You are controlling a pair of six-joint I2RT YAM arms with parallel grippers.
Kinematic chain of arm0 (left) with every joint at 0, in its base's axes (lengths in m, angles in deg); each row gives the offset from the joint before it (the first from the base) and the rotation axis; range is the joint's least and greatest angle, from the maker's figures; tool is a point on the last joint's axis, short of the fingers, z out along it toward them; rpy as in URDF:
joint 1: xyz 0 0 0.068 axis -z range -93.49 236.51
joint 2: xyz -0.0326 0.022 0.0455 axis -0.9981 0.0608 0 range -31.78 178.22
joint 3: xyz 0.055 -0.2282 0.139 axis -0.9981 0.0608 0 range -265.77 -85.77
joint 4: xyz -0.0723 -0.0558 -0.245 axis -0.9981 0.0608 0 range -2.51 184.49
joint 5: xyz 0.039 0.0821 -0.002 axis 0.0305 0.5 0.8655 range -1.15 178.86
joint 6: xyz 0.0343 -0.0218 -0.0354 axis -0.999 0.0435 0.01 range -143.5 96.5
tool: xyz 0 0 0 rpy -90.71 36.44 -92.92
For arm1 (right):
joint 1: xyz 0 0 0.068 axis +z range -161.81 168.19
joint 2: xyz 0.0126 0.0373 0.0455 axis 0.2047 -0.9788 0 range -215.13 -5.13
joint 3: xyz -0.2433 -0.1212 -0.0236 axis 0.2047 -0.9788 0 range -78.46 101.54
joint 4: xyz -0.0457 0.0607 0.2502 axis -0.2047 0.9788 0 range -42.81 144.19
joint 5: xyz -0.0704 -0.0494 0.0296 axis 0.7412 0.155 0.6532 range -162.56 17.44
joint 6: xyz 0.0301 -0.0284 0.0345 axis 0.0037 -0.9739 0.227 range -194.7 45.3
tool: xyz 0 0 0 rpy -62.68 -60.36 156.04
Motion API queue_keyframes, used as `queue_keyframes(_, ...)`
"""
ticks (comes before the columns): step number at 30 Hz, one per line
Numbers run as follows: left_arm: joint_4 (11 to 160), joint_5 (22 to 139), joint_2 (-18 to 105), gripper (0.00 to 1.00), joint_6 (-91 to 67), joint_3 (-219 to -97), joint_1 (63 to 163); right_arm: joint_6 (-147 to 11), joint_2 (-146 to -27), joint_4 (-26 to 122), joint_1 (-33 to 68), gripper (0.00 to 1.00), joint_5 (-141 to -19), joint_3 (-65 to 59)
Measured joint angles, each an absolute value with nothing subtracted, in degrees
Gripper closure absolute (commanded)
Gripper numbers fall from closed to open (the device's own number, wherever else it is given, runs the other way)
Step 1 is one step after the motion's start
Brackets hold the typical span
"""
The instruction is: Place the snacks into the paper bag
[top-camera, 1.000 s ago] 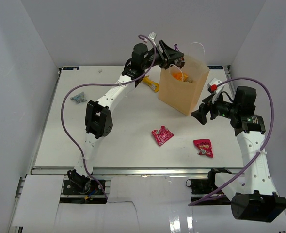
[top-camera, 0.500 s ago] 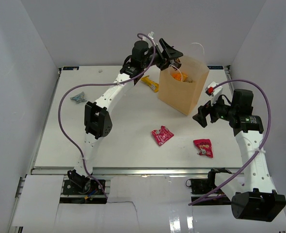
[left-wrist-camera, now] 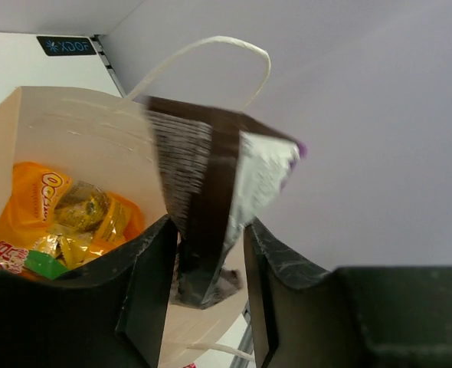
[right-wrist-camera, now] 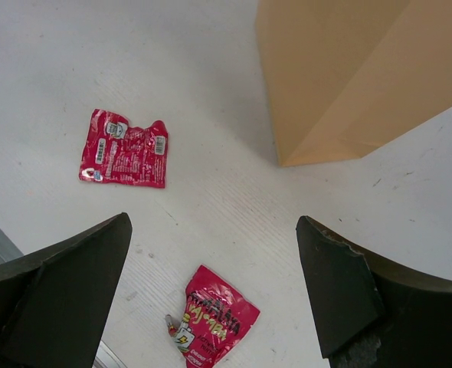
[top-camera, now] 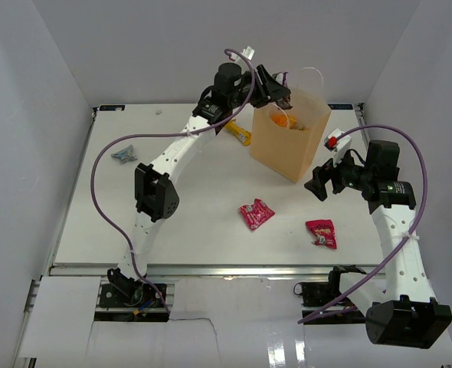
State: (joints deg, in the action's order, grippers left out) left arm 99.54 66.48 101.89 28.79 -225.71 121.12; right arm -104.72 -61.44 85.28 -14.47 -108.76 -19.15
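The tan paper bag (top-camera: 287,146) stands upright at the back, right of centre, with orange and yellow snacks (left-wrist-camera: 65,199) lying inside. My left gripper (top-camera: 280,90) hovers over the bag's far-left rim. A brown-and-white packet (left-wrist-camera: 211,176) stands between the jaws of the left gripper (left-wrist-camera: 207,222); it touches the left finger, and a slim gap shows at the right one. My right gripper (top-camera: 318,184) hangs open and empty beside the bag's right side. Below it lie two red-pink packets (right-wrist-camera: 124,148) (right-wrist-camera: 211,322).
A yellow bar (top-camera: 240,133) lies left of the bag. Near the left edge lies a grey-blue packet (top-camera: 123,154). The small red-and-white item (top-camera: 334,140) right of the bag is part of my right arm. White walls close the table on three sides. The bag's white handle (left-wrist-camera: 211,42) loops above the rim.
The left gripper stayed over the bag's rim. The right arm drew back a little from the bag, jaws still wide.
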Motion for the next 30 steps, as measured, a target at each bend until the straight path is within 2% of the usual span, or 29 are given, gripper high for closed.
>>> queue_keyframes(2, 99.54, 66.66, 101.89, 0.54, 27.48, -225.78, 121.54, -104.66, -61.44, 85.26, -14.47, 0.06, -108.78, -19.15)
queue_keyframes(4, 99.52, 66.97, 101.87, 0.45, 25.97, -225.89, 121.93, -104.61, -61.49, 85.26, -14.47, 0.06, -108.92, -19.15)
queue_keyframes(6, 99.58, 67.38, 101.87, 0.3, 24.33, -225.97, 122.28, -104.46, -61.53, 85.26, -14.47, 0.06, -109.03, -19.15)
queue_keyframes(9, 99.54, 68.3, 101.85, 0.19, 22.3, -226.08, 122.85, -104.22, -61.55, 85.23, -14.47, 0.06, -109.18, -19.15)
queue_keyframes(22, 98.75, 71.36, 98.46, 0.12, 16.29, -225.82, 123.38, -105.33, -65.47, 87.84, -14.47, 0.06, -105.83, -18.04)
queue_keyframes(25, 99.02, 74.97, 92.14, 0.07, 12.44, -221.19, 123.09, -106.84, -68.48, 90.76, -14.47, 0.06, -102.45, -17.49)
queue_keyframes(28, 98.45, 79.34, 80.93, 0.02, 7.74, -211.2, 122.89, -108.44, -70.34, 94.39, -14.47, 0.05, -98.12, -17.97)
queue_keyframes(29, 98.32, 81.02, 76.89, 0.02, 6.37, -207.68, 122.79, -109.07, -70.3, 95.31, -14.47, 0.02, -97.22, -18.5)
queue_keyframes(30, 97.22, 82.66, 72.6, 0.02, 5.19, -203.4, 122.7, -109.7, -69.97, 96.45, -14.43, 0.1, -96.09, -19.46)
